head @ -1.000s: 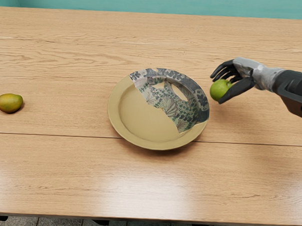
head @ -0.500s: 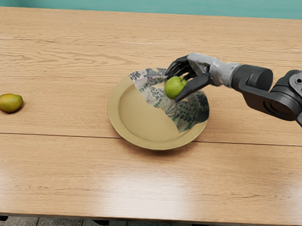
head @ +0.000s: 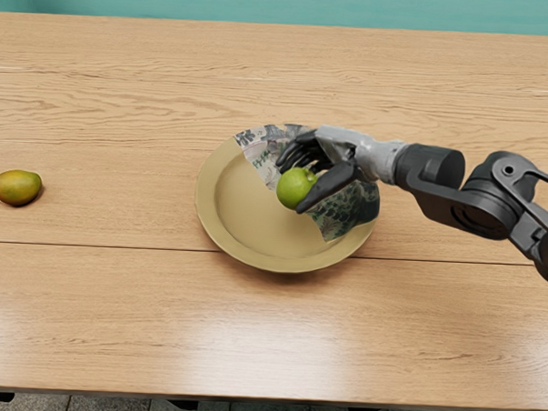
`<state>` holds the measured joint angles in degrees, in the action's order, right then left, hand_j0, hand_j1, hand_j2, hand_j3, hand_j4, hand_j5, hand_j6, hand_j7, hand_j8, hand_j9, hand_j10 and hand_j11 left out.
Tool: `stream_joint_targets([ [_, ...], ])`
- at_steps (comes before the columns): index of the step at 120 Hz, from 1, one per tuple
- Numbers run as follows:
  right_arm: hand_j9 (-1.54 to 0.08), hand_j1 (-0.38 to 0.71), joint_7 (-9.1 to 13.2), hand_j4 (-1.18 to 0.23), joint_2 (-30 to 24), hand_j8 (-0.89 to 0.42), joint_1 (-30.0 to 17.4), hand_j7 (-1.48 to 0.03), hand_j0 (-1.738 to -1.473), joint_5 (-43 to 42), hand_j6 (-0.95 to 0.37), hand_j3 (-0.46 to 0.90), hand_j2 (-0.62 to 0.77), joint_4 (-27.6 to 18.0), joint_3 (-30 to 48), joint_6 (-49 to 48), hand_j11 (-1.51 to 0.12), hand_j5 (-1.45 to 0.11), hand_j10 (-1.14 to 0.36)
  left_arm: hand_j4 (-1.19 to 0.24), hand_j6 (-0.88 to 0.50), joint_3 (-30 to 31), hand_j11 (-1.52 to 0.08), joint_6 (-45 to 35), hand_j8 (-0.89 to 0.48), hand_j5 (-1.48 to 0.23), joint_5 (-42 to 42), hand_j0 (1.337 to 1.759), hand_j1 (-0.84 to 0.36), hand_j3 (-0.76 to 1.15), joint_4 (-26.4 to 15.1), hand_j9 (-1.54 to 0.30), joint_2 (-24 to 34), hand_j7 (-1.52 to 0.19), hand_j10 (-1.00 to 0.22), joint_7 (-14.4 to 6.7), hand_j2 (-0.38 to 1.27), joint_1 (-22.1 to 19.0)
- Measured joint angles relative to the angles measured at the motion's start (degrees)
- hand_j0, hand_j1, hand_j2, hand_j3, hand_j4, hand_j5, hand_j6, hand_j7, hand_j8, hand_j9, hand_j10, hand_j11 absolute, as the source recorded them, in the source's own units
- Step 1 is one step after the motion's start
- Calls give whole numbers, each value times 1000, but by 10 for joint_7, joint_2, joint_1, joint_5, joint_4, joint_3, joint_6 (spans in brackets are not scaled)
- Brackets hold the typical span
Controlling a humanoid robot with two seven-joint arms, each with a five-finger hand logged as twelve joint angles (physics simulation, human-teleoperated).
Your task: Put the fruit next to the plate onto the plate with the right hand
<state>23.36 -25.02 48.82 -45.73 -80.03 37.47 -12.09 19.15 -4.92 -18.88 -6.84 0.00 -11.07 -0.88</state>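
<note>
- My right hand [head: 323, 164] reaches over the round tan plate with a leaf-patterned patch [head: 227, 208], where the load belongs.
- My fingers [head: 294, 155] curl over the small round green fruit [head: 295, 187], thumb pressing from below, so it cannot drop.
- It hangs above the plate's middle; whether it touches, I cannot tell.
- The yellow-green oval fruit [head: 16, 186] lies far left on the wooden table [head: 114, 326], well apart: not mine.

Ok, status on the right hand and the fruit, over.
Right hand shut on green fruit, over the plate, not released. Left hand not in view. Yellow-green fruit far left, off the path.
</note>
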Motion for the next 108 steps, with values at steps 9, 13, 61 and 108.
stream_joint_targets([
  [9, -816, 203, 0, -607, 0, -400, -2, -798, -1657, 0, -521, 0, 298, 0, 0, 0, -810, -808, -502, -243, -243, 0, -316, 0, -243, -316, 0, 1658, 58, 0, 0, -316, 0, -316, -243, 0, 49, 0],
  [13, -812, 201, 0, -605, 0, -402, -2, -794, -1657, -1, -523, 0, 293, 0, -2, 0, -806, -803, -503, -243, -243, 0, -316, 0, -243, -316, 0, 1658, 58, 0, 0, -316, 0, -316, -243, 0, 49, 0],
  [61, -401, -29, 4, -305, -3, -254, -3, -397, -1658, -1, -290, 0, 46, 0, -9, 5, -400, -399, -286, -243, -243, 0, -316, 0, -243, -316, 0, 1658, 58, 0, 0, -316, 0, -316, -243, 0, 49, 0],
  [108, -109, -256, -9, -84, -93, -77, 1, -109, -1658, 88, -83, 0, 0, -3, 39, -68, -109, -109, -81, -243, -243, 0, -316, 0, -243, -316, 0, 1658, 58, 0, 0, -316, 0, -316, -243, 0, 49, 0],
])
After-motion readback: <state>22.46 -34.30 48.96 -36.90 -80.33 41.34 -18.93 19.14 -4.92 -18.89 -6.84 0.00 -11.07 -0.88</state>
